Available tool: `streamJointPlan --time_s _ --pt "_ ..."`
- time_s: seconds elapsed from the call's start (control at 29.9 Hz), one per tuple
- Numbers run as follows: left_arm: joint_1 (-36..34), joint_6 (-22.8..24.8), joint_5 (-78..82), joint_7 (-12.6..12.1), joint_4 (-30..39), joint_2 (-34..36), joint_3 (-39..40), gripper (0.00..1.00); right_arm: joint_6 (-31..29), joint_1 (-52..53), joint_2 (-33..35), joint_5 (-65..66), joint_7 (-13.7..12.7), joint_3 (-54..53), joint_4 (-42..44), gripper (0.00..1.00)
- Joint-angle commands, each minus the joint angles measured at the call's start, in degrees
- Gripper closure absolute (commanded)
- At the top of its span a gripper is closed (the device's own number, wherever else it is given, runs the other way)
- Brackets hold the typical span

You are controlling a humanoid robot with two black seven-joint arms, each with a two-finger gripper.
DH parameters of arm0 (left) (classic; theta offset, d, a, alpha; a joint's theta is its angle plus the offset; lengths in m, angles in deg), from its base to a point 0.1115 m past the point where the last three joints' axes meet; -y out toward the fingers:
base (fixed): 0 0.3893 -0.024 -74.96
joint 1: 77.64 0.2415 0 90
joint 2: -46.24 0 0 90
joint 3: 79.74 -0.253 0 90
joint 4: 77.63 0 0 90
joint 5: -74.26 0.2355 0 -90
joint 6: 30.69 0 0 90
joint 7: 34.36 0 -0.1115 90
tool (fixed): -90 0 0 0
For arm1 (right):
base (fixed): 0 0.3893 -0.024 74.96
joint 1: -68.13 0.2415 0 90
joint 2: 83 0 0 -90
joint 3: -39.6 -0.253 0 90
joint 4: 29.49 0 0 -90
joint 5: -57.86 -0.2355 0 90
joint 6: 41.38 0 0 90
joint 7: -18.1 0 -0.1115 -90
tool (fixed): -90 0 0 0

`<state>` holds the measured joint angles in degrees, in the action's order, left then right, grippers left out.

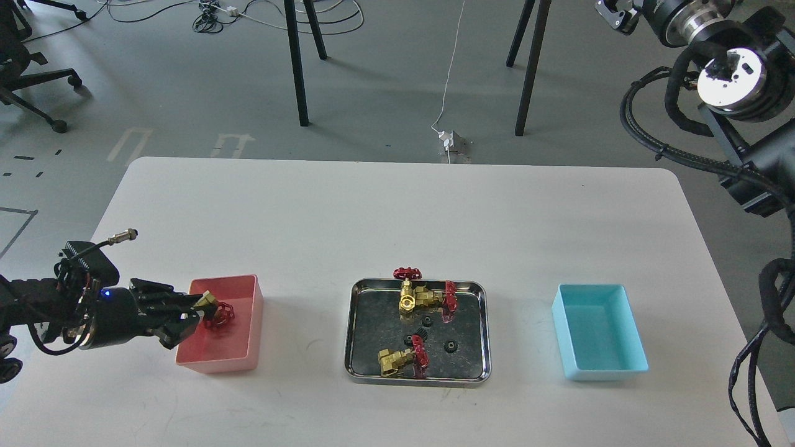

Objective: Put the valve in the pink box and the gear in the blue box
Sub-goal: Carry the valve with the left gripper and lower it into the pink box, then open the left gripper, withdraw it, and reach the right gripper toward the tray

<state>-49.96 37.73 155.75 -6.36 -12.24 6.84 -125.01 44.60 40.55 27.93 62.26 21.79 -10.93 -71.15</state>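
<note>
My left gripper [200, 312] is shut on a valve [212, 309], holding its brass body with the dark red handwheel pointing right. The valve hangs low inside the left part of the pink box [239, 347], at the front left of the table. Four tiny black gears [451, 346] lie in the steel tray [466, 323] at the centre. The blue box [599, 338] stands empty at the front right. My right arm is raised at the top right, far from the table; its gripper end [612, 15] is too small to read.
The tray also holds three more valves: one upright at its back edge [407, 292], one lying beside it [438, 298], one at the front [400, 360]. Table legs, cables and a chair are on the floor behind the table.
</note>
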Motion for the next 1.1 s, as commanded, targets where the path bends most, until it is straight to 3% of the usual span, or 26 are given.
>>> streamJointPlan --time_s 0.0,0.4,0.53,0.64,0.74,0.8,0.9,1.07 --pt "0.09 -0.04 -0.01 0.00 0.08 -0.24 0.01 0.78 -0.02 -0.53 -0.01 0.00 0.00 -0.01 0.00 0.00" --pt "0.00 -3.12 -0.62 0.00 4.30 0.54 3.25 0.30 -0.63 -2.82 2.45 1.05 0.00 0.69 -5.45 0.00" --pt "-0.43 -2.42 -0.98 0.00 8.07 4.84 9.13 0.26 -6.24 -1.77 3.85 8.06 0.18 10.24 -7.46 0.00" --pt "-0.70 2.66 -4.04 0.00 13.78 9.67 19.39 0.24 -13.88 0.68 6.57 23.50 0.27 20.52 -11.41 0.00" --pt "-0.44 12.23 -13.68 0.00 18.62 12.23 30.64 0.20 -22.23 3.76 8.95 40.29 0.44 29.41 -16.24 0.00" --pt "-0.09 16.99 -23.16 0.00 20.12 11.98 37.50 0.18 -23.98 6.22 10.44 49.09 0.62 33.46 -19.84 0.00" --pt "-0.08 19.64 -38.98 0.00 23.45 9.61 44.20 0.16 -23.98 9.03 10.89 60.78 0.70 39.34 -26.87 0.00" --pt "0.00 19.82 -56.76 0.00 25.75 0.65 52.37 0.15 -23.98 11.59 8.79 76.97 1.05 52.43 -36.99 0.00"
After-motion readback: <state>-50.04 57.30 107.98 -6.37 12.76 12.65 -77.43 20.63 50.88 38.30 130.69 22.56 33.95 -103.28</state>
